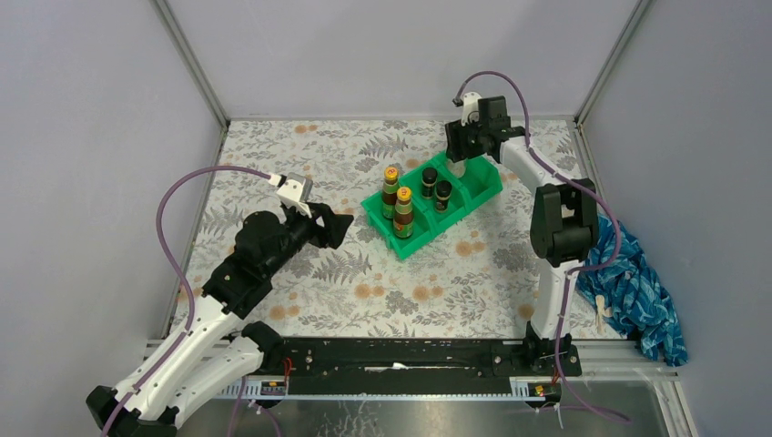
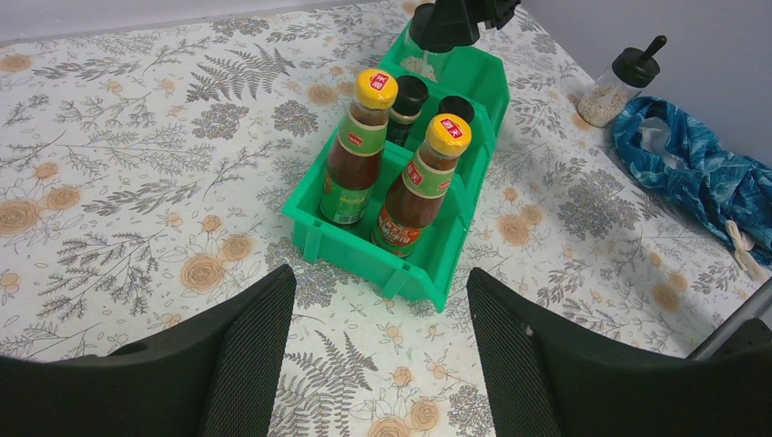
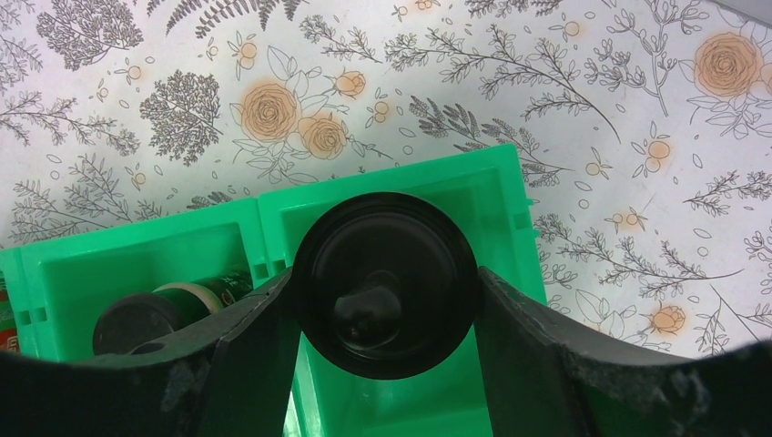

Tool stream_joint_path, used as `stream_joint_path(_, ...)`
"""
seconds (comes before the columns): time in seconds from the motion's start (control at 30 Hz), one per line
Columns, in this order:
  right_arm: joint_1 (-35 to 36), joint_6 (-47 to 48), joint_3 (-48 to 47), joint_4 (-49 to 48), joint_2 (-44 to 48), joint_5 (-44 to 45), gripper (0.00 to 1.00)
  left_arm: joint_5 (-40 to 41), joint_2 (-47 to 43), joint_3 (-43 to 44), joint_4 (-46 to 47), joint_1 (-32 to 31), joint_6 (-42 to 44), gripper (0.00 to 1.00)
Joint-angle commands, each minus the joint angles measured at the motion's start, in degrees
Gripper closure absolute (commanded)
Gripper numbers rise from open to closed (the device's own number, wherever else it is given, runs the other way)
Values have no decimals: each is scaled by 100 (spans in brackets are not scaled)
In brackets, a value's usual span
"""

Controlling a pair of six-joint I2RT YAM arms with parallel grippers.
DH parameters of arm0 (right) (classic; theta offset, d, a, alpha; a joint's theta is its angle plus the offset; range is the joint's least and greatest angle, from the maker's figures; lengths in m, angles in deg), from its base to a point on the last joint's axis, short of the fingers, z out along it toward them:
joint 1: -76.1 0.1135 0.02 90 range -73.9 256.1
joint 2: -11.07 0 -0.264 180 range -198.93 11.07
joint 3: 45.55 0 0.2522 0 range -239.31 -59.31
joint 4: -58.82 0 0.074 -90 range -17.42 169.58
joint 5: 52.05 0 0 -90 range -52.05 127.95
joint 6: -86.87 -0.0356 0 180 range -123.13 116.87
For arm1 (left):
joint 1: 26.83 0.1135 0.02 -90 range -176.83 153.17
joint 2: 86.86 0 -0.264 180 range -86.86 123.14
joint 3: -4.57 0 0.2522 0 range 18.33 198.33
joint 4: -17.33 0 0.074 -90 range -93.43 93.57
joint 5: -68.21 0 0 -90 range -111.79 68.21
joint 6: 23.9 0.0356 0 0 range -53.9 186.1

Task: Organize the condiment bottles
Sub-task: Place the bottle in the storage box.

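From above, a green plastic divided bin (image 1: 481,188) sat angled on the floral-patterned table (image 1: 300,164). Two tall brown bottles with yellow caps (image 1: 391,191) (image 1: 403,212) stood upright in its nearest compartment, and two short dark jars with black caps (image 1: 429,182) (image 1: 443,194) stood in the middle one. The right gripper (image 1: 462,160) hung over the far compartment, while the left gripper (image 1: 333,228) hovered just left of the bin, apart from it. A crumpled blue cloth (image 1: 637,291) lay at the table's right edge. Through the left wrist camera, the left gripper's jaws stood apart with only bare tabletop between them, grasping nothing, and the bin lay ahead with all four bottles upright. Beyond it the right gripper carried a wide clear jar with a black lid (image 2: 421,60) above the far compartment. A second clear black-lidded jar (image 2: 623,85) stood on the table near the blue cloth. Through the right wrist camera, the right gripper's fingers (image 3: 244,350) pressed on both sides of the held jar's round lid, clamped on it, directly over the far compartment. Whether the jar's base touched the bin floor could not be told. One dark jar showed in the neighbouring compartment.
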Motion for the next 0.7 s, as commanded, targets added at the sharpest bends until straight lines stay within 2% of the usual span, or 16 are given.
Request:
stream_joint_path(0.0, 77, 83, -381, -181, -72, 60, 100, -115, 27, -6, 200, -31, 134, 26)
stream_joint_path(0.67, 135, 110, -296, -243, -180, 78, 100, -175, 61, -6, 191, -32, 167, 25)
